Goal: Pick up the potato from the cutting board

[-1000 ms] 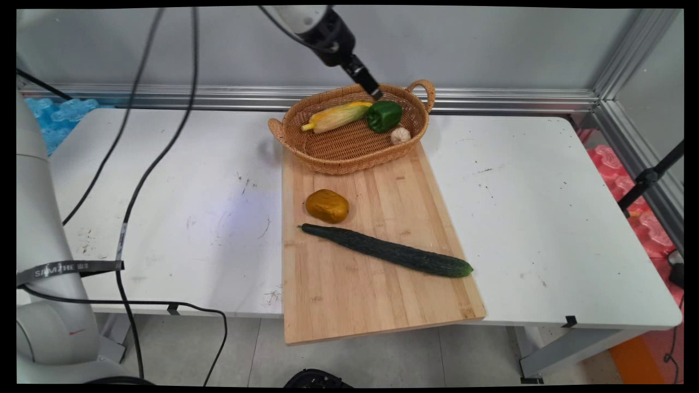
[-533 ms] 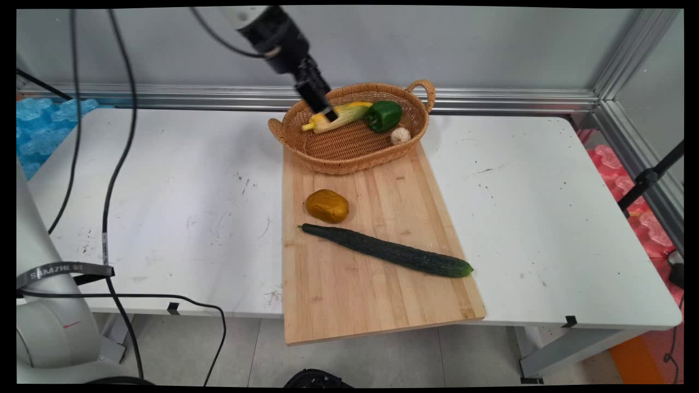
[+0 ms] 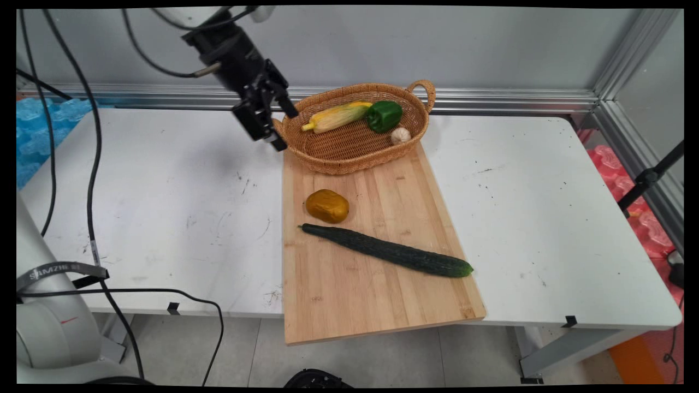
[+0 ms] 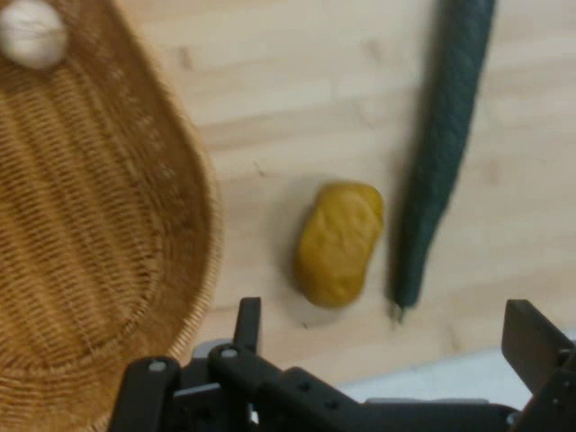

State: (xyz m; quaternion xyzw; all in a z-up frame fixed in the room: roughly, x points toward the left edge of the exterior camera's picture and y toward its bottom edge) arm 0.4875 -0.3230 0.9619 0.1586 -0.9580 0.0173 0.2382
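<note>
Main view first: the white table is seen to carry everything. A long wooden board is laid on it, and its near end is hung out past the table edge. A woven basket is set on the far end of the board, so its load is kept together: a corn cob, a green pepper and a small garlic bulb. A dark cucumber is laid slantwise on the board, with a brown potato just beside its thin end. The gripper is held in the air by the basket's left handle. Its fingers are spread wide and nothing is held.
</note>
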